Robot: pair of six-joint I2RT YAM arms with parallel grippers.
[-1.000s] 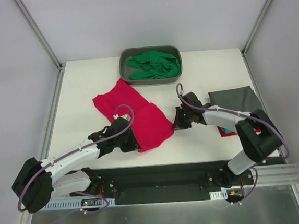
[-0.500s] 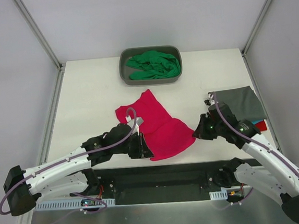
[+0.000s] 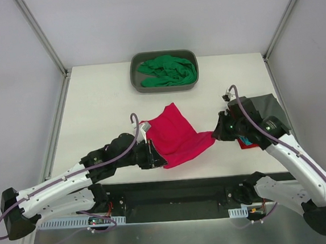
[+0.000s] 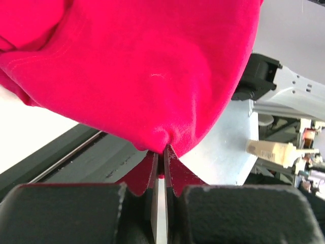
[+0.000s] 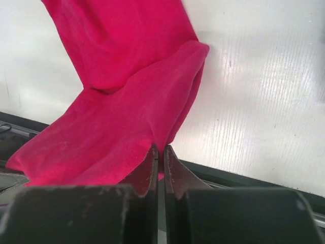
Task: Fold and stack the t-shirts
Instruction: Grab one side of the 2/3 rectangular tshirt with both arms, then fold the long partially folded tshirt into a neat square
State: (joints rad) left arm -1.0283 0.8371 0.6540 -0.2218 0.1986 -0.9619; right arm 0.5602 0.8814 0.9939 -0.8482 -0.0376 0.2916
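crimson shirt (image 3: 178, 136) aloft, stretched — green shirt (image 3: 167, 70) crumpled

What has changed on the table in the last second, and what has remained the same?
Both arms drew the crimson-pink shirt rightward; once lying on the table, it is now stretched between the left gripper and the right gripper, both shut on its edge. The green shirt in the tub and the dark grey shirt at the right stayed put.

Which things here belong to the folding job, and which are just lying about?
Job:
crimson-pink shirt, pinched by the left tool and the right tool
green shirt, bunched in the grey tub
dark grey shirt, lying at the right

Just there:
grey tub
white table
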